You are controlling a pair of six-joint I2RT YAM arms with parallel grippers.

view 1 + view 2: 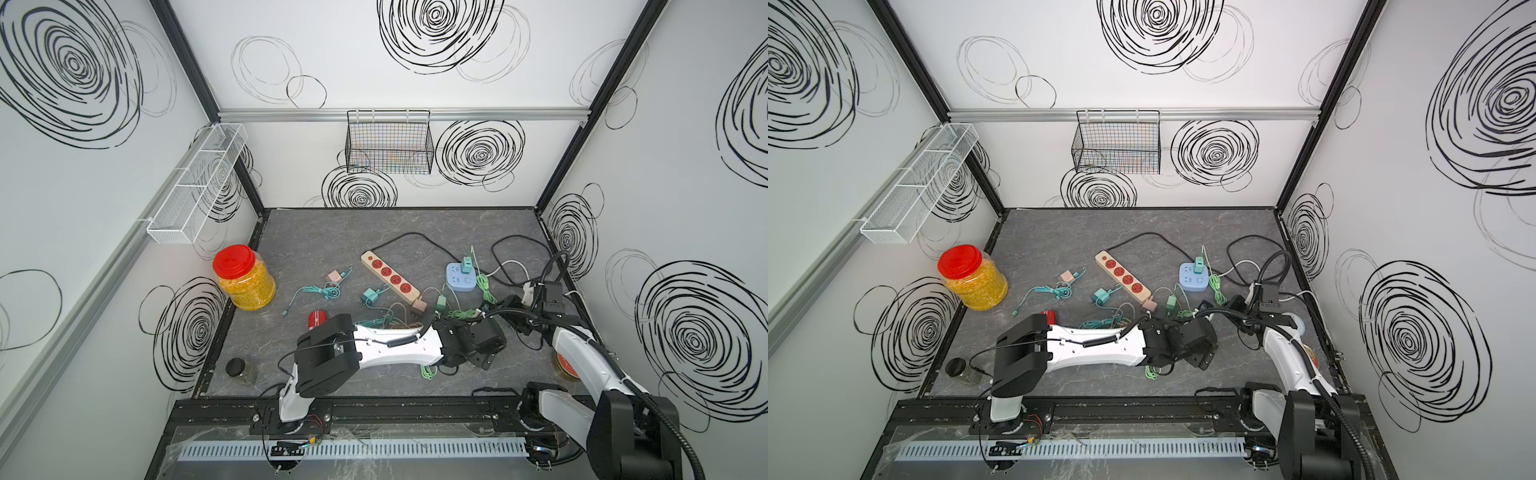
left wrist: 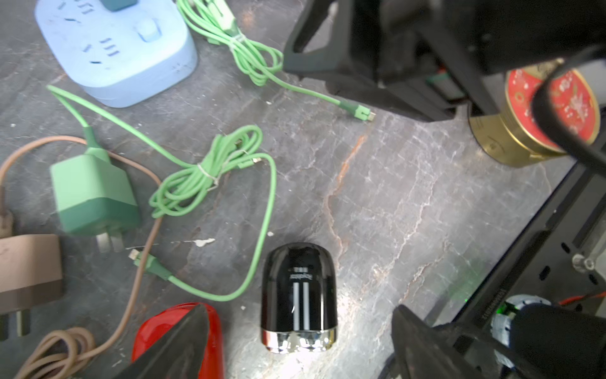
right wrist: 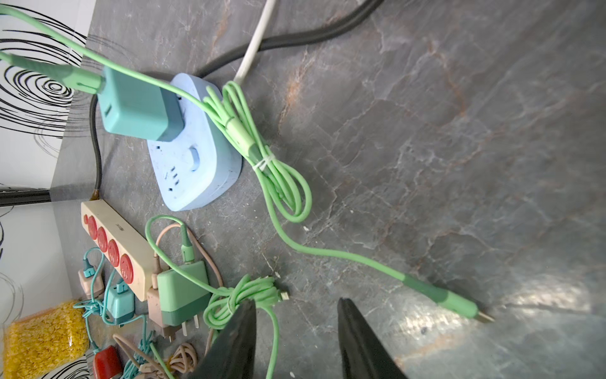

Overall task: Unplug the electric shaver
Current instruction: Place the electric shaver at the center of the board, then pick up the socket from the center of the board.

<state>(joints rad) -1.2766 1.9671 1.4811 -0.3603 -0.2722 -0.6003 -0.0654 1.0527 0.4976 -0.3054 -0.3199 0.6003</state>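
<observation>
Got my left arm (image 1: 395, 345) stretched low toward 3 o'clock, with the left gripper (image 2: 297, 308) spread wide. My right arm (image 1: 582, 353) leans toward 11 o'clock, and the right gripper (image 3: 295, 302) is parted too, just narrower.

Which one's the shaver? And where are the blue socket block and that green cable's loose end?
shaver (image 2: 299, 288): left wrist view, middle of black body.
blue socket block (image 3: 200, 187): right wrist view, bare top face.
green cable end (image 3: 455, 302): right wrist view, thick plug sleeve.

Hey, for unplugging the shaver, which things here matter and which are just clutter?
Job: black electric shaver, green cable with the loose plug.
Lying about: beige power strip, red-lidded jar, green charger, gold tin.
</observation>
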